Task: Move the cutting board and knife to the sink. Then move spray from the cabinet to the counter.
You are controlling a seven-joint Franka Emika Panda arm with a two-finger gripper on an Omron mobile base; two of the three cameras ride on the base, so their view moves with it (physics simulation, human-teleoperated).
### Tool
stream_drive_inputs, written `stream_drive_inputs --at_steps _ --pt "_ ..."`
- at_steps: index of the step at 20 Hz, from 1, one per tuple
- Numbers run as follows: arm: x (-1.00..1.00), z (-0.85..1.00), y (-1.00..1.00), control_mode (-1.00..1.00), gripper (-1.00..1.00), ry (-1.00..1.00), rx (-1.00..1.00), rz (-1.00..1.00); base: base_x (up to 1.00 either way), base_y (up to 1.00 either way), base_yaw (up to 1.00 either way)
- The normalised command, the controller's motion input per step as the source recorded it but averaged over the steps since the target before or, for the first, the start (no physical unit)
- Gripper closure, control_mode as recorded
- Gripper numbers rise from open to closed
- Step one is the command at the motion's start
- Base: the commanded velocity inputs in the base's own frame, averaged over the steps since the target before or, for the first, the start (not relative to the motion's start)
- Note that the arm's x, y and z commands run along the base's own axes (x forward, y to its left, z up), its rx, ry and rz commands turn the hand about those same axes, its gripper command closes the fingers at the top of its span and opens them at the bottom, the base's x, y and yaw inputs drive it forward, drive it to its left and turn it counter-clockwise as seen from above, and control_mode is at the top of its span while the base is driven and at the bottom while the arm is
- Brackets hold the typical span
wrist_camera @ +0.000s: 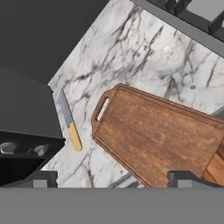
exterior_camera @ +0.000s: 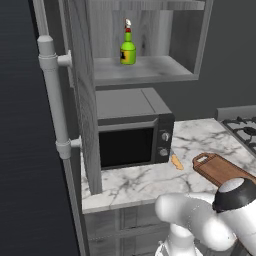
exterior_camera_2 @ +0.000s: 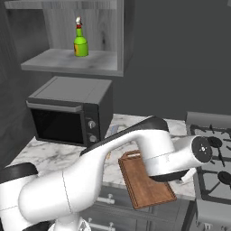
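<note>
1. Step in hand: the first, moving board and knife to the sink. Both lie on the counter (exterior_camera: pixel 135 182) yet, so nothing of the task looks done.
2. Tool (wrist_camera: pixel 111 177): one. Jaws spread wide, holding nothing, poised above the cutting board (wrist_camera: pixel 159 138), not touching it.
3. Cutting board: one, reddish-brown, flat on the marble, handle toward the microwave (exterior_camera: pixel 132 135), its far end overhanging the counter's front edge, beside the stove (exterior_camera_2: pixel 212 158).
4. Knife (wrist_camera: pixel 70 120): one, grey blade, yellow handle, on the counter between microwave and board, just beside the board's handle, apart from it.
5. Spray (exterior_camera: pixel 128 48): one, green, upright on the cabinet (exterior_camera: pixel 145 70) shelf above the microwave.
6. Next move, as judged: lower onto the board's overhanging edge or handle and close; a flat board gives little else to pinch.
</note>
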Motion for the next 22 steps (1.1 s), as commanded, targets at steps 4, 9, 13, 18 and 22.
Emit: stream_drive_inputs --at_steps 4,9,13,18,22 --pt "-0.38 -0.15 0.03 -1.0 -1.0 0.0 -0.04 -0.25 0.0 0.0 0.0" --pt "-0.28 -0.21 0.07 -1.0 -1.0 0.02 -0.03 -0.3 0.0 0.0 0.0" --pt "-0.18 -0.18 -0.01 -1.0 -1.0 0.16 0.0 -0.23 0.0 0.0 0.0" --pt "-0.15 -0.09 -0.04 -1.0 -1.0 0.22 0.0 -0.15 0.0 0.0 0.0" --pt "-0.11 -0.09 -0.04 -1.0 -1.0 0.22 0.04 -0.03 0.0 0.0 0.0"
